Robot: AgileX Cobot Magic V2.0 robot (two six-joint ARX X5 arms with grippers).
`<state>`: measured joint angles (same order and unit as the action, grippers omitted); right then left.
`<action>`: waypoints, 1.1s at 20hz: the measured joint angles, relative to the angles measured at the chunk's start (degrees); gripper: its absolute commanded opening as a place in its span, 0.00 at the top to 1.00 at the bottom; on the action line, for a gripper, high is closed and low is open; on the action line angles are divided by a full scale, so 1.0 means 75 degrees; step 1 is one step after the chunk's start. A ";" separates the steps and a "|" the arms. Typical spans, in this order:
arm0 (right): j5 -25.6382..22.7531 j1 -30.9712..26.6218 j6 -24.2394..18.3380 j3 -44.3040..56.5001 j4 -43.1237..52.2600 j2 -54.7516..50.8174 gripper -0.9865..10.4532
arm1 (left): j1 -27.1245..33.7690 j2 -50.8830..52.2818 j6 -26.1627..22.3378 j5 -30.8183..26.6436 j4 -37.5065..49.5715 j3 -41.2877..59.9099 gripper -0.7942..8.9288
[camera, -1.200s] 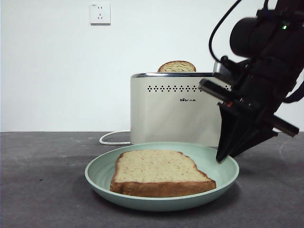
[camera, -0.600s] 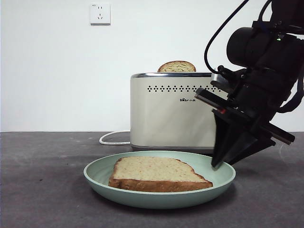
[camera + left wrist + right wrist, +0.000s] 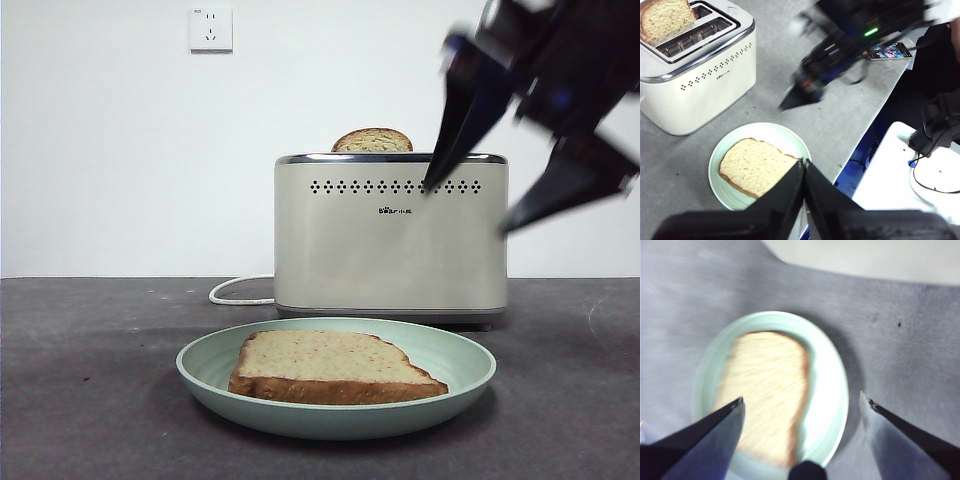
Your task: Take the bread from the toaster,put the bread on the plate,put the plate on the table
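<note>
The bread (image 3: 340, 362) lies flat in the mint-green plate (image 3: 205, 372), which rests on the dark grey table (image 3: 90, 390) in front of the cream toaster (image 3: 390, 250). A smaller slice (image 3: 372, 141) pokes out of the toaster's slot. My right gripper (image 3: 466, 207) hangs open and blurred above the plate's right side, level with the toaster's top, touching nothing. In the right wrist view the gripper (image 3: 801, 400) spreads wide over the bread (image 3: 765, 385) and plate (image 3: 832, 390). My left gripper (image 3: 802, 162) is shut and empty, high above the plate (image 3: 722, 152) and bread (image 3: 757, 167).
A white cord (image 3: 235, 293) curls from the toaster's left side. A wall socket (image 3: 210, 28) sits high on the white wall. A phone (image 3: 887, 51) lies near the table's edge, beyond which a white platform (image 3: 890, 170) stands lower down.
The plate sank a little and settled on the table. My right gripper then let go of the plate's right rim, opened wide and rose quickly to the height of the toaster's top.
</note>
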<state>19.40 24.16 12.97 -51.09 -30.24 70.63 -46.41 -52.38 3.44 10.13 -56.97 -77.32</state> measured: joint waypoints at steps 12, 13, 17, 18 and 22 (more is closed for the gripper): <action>0.0017 0.1743 -0.0434 0.0000 -0.2940 -0.4543 0.92 | 0.0000 0.0000 0.0000 -0.0003 0.0003 0.0000 0.93; 0.0017 0.1784 -0.0458 0.0000 -0.2943 -0.4677 0.92 | 0.0000 0.0000 0.0000 -0.0003 0.0000 0.0000 0.93; 0.0015 0.1827 -0.0516 0.0000 -0.3069 -0.4695 0.92 | 0.0000 0.0000 0.0000 0.0000 0.0000 0.0000 0.93; 0.0012 0.1827 -0.0527 0.0000 -0.3072 -0.4663 0.92 | 0.0000 0.0000 0.0000 -0.0003 0.0000 0.0000 0.93; -0.0003 0.1827 -0.0530 0.0000 -0.3072 -0.4657 0.91 | 0.0000 0.0000 0.0000 -0.0003 0.0000 0.0000 0.92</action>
<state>19.38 37.87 8.99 -51.09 -53.28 35.70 -46.41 -52.38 3.44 10.11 -56.97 -77.32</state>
